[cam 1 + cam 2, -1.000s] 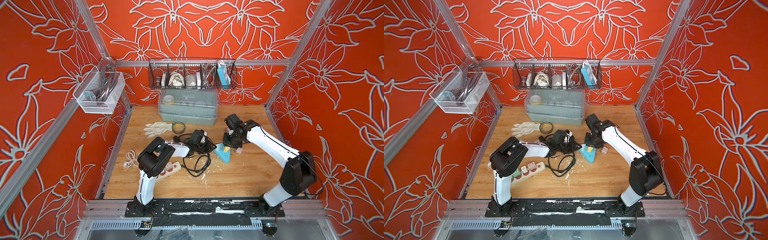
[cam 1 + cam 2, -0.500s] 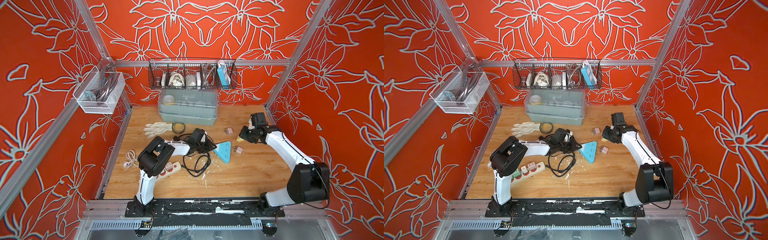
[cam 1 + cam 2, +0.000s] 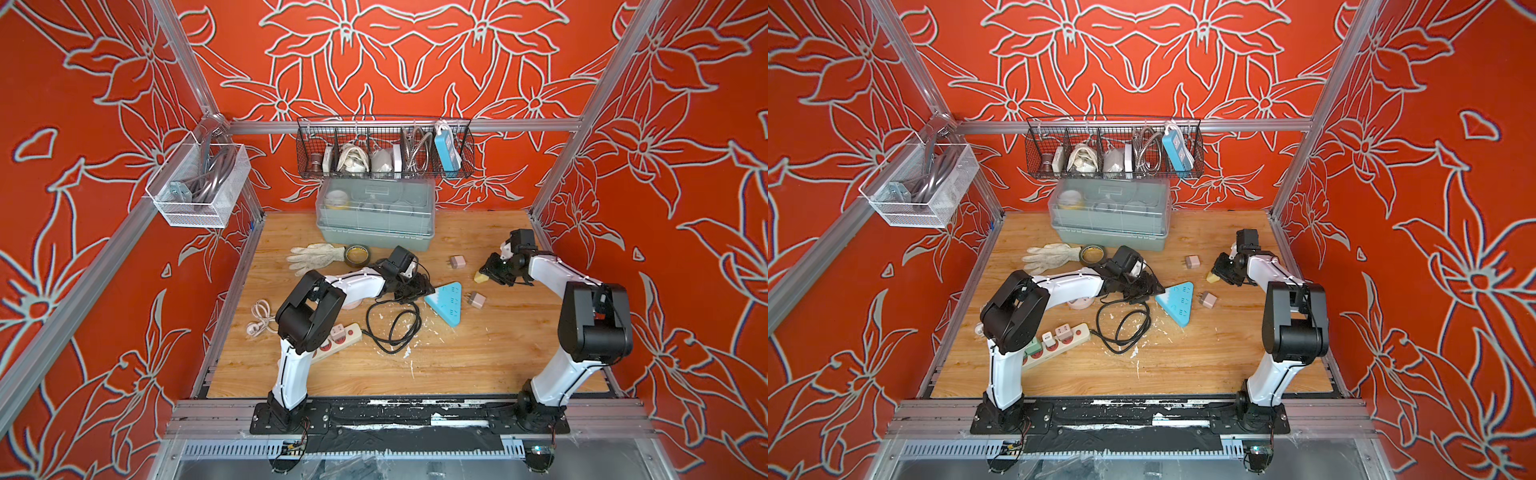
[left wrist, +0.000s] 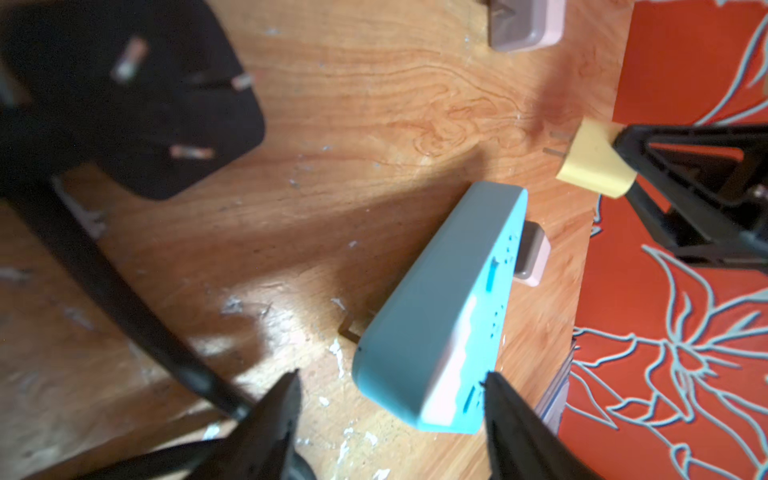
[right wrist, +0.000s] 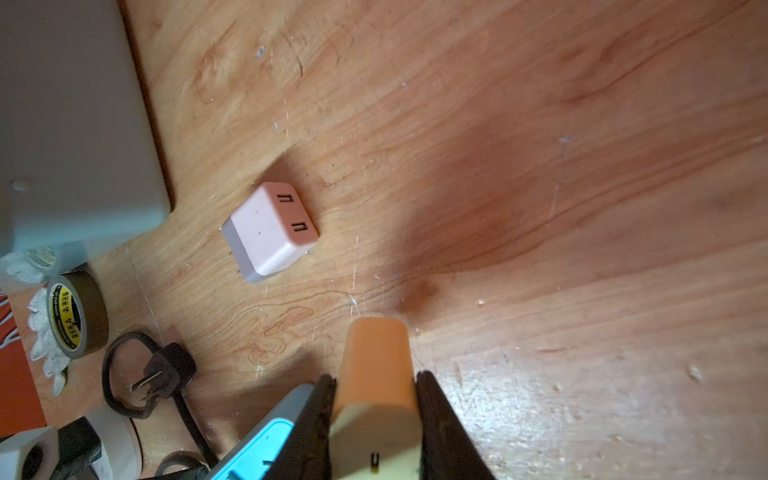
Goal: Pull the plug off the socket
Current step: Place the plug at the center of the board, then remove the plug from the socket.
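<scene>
Got the yellow plug (image 5: 376, 345) pinched tight in the right gripper (image 5: 374, 377), out of the blue triangular socket (image 3: 446, 303) and just off to its far right, over the wooden table (image 3: 478, 353). Over at the left gripper (image 4: 390, 376), seeing fingers spread wide, straddling the socket's left corner. Can't tell about contact.

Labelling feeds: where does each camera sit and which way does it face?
Top views: high in front, looking down on the table; left arm, right arm show.
Left wrist: on its arm, faces the blue socket block; open left pincer shows.
Right wrist: on its arm, faces the table; right pincer shut on the yellow plug.
Shared: both wrist views show the yellow plug.
</scene>
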Controlling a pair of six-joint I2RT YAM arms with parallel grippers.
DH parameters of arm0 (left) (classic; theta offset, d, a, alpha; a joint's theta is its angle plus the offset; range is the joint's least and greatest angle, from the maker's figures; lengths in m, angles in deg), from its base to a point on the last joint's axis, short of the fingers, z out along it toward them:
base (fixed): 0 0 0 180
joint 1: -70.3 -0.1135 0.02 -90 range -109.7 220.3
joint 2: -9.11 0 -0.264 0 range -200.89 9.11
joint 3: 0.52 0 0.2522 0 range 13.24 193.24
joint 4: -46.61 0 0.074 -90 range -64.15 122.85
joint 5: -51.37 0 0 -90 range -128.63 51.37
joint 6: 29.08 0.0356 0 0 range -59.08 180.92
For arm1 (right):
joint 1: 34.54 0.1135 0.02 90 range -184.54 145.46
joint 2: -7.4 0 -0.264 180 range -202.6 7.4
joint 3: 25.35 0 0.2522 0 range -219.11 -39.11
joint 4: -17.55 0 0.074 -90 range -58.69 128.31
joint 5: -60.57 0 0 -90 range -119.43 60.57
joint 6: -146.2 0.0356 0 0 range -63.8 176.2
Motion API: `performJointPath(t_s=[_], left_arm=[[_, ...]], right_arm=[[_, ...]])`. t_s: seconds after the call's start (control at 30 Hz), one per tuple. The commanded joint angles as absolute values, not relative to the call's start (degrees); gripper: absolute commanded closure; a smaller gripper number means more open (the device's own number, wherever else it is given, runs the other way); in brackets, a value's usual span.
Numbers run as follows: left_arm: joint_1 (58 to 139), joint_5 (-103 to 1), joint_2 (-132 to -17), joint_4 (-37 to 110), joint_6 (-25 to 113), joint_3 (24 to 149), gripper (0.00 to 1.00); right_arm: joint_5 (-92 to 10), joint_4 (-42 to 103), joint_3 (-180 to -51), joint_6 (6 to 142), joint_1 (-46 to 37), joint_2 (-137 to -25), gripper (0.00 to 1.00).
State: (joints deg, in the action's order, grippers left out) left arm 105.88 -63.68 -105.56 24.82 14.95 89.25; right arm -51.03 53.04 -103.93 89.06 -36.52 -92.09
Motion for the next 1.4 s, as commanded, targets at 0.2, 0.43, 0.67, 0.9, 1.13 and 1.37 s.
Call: performJointPath(t_s=[0.2, 0.43, 0.67, 0.9, 1.13, 1.37], left_arm=[[105.54, -59.52, -93.19, 16.52, 21.63, 86.72, 0.21], [105.53, -52.57, -84.01, 8.09, 27.5, 82.25, 0.22], [105.47, -43.32, -74.41, 1.55, 29.49, 75.83, 0.22], [103.54, -25.43, -65.3, -4.53, 26.37, 70.27, 0.2], [92.85, -26.77, -65.37, -3.19, 26.08, 69.65, 0.24], [87.18, -25.16, -69.56, 1.01, 15.96, 70.63, 0.44]], right_arm=[[-48.72, 56.3, -105.35, 88.8, -38.03, -92.77, 0.5], [-44.99, 64.2, -104.87, 88.98, -37.72, -85.93, 0.41], [-46.96, 71.38, -103.97, 87.14, -34.22, -75.78, 0.31], [-45.53, 63.37, -95.33, 89.69, -17.46, -64.26, 0.03], [-39.0, 61.14, -94.75, 86.39, -8.04, -61.75, 0.01], [-38.64, 53.31, -92.48, 86.99, -4.5, -63.84, 0.03]])
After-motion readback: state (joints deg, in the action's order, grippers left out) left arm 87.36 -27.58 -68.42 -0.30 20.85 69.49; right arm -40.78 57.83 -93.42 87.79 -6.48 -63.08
